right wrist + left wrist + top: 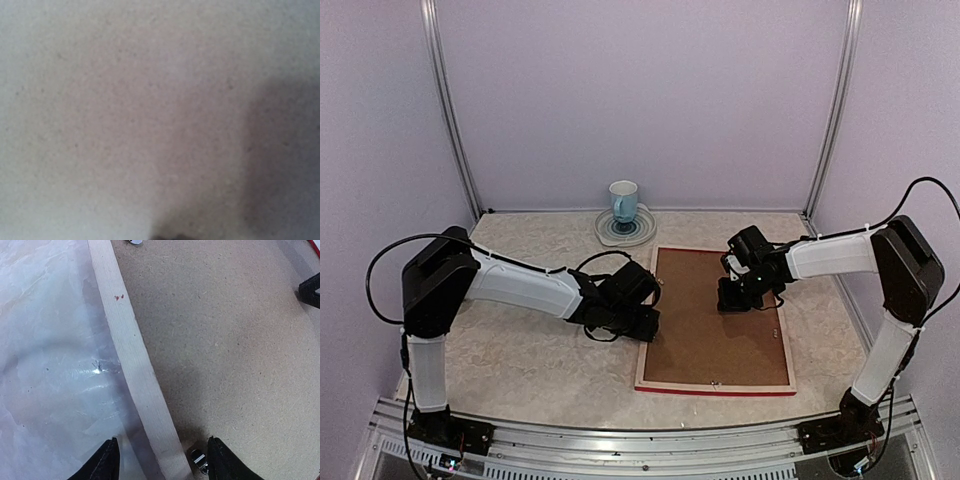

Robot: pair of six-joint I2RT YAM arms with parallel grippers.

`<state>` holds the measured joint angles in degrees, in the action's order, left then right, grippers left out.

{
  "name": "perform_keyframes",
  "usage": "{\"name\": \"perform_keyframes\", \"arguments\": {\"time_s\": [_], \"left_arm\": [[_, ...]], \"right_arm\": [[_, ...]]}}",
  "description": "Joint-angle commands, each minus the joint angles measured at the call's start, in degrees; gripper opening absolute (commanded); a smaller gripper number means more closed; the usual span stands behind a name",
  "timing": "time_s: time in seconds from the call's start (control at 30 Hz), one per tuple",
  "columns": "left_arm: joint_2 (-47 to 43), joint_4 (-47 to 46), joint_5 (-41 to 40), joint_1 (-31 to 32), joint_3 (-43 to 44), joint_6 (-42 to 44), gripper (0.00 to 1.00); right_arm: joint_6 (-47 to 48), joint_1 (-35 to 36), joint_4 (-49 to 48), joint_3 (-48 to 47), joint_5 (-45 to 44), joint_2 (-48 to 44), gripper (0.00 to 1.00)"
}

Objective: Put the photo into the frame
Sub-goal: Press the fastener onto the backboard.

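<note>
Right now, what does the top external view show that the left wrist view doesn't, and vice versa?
Only top external: the mug on its plate at the back, and the red near edge of the frame.
Only left wrist: two red specks on the pale rail.
Both: the frame lying face down, the brown board in it, and the left gripper at its left rail.

Mug (623, 198) on round plate (638, 237), brown backing board (705, 320), marbled table (520, 350)
</note>
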<state>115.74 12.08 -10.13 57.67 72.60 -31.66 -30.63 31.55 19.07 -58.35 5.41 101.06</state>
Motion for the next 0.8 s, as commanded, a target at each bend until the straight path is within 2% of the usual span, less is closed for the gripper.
{"name": "perform_keyframes", "arguments": {"time_s": [0.0, 0.13, 0.4, 0.77], "left_arm": [[-2.0, 0.7, -1.8, -0.5, 0.2, 0.7, 0.59], [-2.2, 0.5, -2.5, -0.1, 0.3, 1.7, 0.59], [-0.4, 6.1, -7.9, 1.8, 4.3, 3.9, 0.58], [0.9, 6.8, -5.1, 2.2, 4.7, 4.0, 0.56]], "right_arm": [[0.5, 0.5, 1.0, 0.2, -0.3, 1.9, 0.11], [0.4, 0.5, 0.8, 0.3, -0.2, 2.0, 0.11], [0.4, 0.6, 0.9, 0.3, -0.2, 2.0, 0.11], [0.2, 0.6, 0.9, 0.5, -0.3, 1.8, 0.11]]}}
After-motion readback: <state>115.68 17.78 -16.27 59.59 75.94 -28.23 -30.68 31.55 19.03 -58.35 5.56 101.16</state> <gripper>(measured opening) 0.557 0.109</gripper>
